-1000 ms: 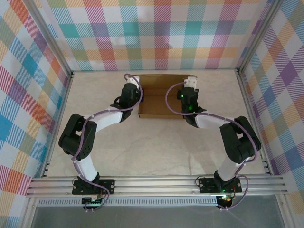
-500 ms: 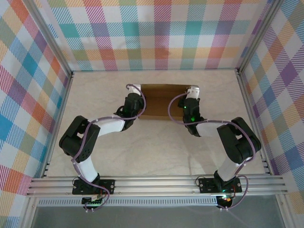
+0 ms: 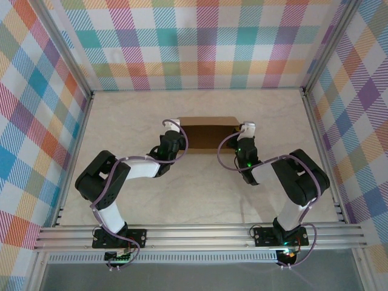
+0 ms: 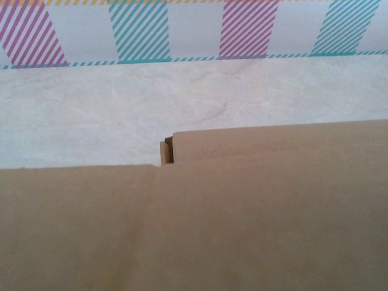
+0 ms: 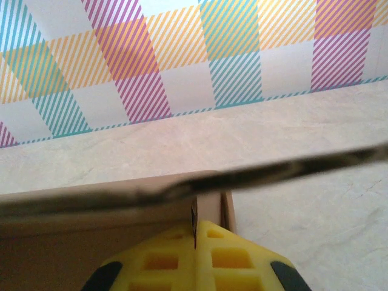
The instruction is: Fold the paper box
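From above I see the paper box [image 3: 209, 134], plain brown corrugated cardboard, on the pale table [image 3: 121, 127] towards the back wall. The left gripper [image 3: 172, 125] and right gripper [image 3: 247, 129] sit at its two ends. The right wrist camera shows yellow fingers [image 5: 230, 257] pressed together beneath a cardboard edge. The left wrist camera shows flat panels and a notch [image 4: 166, 151]. The left gripper is closed too, but I cannot tell whether it holds anything.

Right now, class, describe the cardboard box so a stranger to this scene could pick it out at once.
Start at the pale marbled table walled by bright plaid panels. Near its far middle, between the left arm and right arm, sits the paper box: plain unprinted brown cardboard, the one brown thing among black-and-white arms.
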